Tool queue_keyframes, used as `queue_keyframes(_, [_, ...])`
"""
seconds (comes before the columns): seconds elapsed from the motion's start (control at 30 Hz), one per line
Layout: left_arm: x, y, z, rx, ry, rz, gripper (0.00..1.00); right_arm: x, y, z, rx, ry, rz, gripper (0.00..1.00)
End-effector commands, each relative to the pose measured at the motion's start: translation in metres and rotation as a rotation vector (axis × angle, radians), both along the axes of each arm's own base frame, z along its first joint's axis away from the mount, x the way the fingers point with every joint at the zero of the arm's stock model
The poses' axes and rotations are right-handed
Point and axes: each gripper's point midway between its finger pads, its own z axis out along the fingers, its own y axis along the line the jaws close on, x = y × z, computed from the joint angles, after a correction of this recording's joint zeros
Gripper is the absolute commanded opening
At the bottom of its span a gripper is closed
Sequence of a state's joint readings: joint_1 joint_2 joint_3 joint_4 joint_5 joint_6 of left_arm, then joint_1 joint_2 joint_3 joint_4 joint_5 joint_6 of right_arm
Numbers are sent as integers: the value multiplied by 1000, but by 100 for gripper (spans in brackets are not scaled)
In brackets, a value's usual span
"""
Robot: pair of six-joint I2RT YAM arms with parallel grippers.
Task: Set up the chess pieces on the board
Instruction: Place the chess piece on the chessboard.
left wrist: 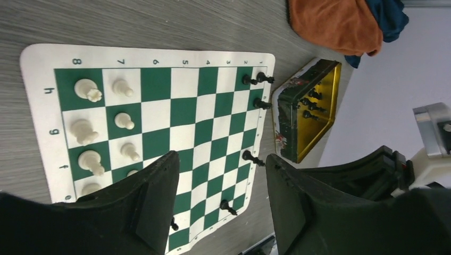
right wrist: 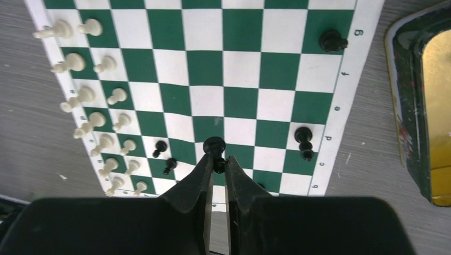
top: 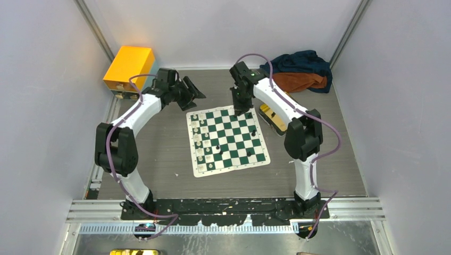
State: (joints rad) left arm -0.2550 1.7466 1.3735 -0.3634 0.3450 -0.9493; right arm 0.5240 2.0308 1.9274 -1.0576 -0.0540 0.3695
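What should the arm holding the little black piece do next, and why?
Probably carry it sideways toward the edge of the board beside the gold tin, over an empty square. The right gripper is shut on a black piece that appears to be over the middle squares. The white pieces line the opposite edge, and five other black pieces stand on the tin side.

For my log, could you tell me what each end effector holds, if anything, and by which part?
The right end effector pinches a black chess piece by its stem, under the head. The left end effector is open, empty.
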Motion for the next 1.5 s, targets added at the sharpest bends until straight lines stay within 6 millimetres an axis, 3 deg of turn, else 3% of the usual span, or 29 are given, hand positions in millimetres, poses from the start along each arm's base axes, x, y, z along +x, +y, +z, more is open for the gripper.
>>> queue_keyframes(0.0, [-5,15,33,111,-106,-44,64,5,-19,5,-117,-28,-11,1])
queue_keyframes(0.23, [-8,19,35,147,-116,-58,69,11,-27,-20,-212,27,-11,1])
queue_keyframes(0.77, [-10,22,48,175,-154,-85,72,43,-22,-56,-285,37,-17,1])
queue_keyframes(1.47, [-7,21,46,186,-152,-104,83,61,-29,-78,-288,60,-42,1])
